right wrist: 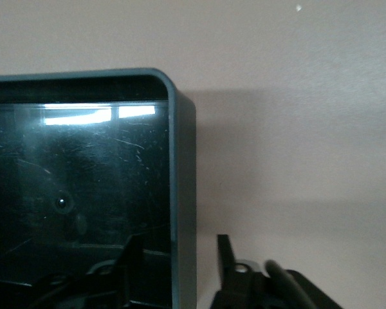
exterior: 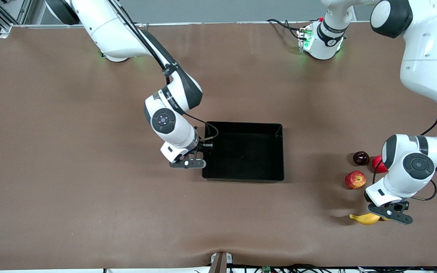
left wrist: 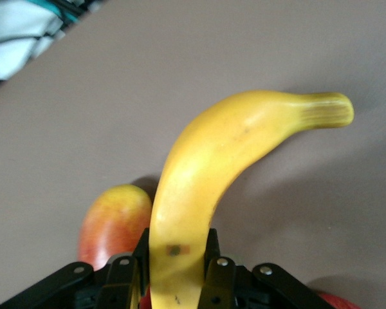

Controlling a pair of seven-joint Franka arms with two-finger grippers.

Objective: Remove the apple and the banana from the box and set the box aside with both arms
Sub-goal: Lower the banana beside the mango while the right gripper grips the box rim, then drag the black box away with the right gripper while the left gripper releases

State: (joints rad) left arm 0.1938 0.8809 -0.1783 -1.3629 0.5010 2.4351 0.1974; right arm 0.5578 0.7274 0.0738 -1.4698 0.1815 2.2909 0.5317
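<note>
The left end effector (exterior: 387, 214) sits low over the near part of the surface (exterior: 89, 212) at the left arm's end, clenched on one end of the banana (exterior: 366, 218), whose long axis runs along the table edge toward the box. The apple (exterior: 355, 179) lies just farther from the camera than the banana, on the surface beside the left arm, with a dark round fruit (exterior: 361, 158) and a red fruit (exterior: 378, 163) farther still. The box (exterior: 279, 151), now bare of fruit, rests mid-surface. The right end effector (exterior: 199, 157) straddles the box's wall at the right arm's end, one finger inside and one outside, jaws part-closed with a gap showing. The box lies well apart from the left end effector, toward the right arm, so the left arm likely must release the banana and travel to the free wall before both can shift it
</note>
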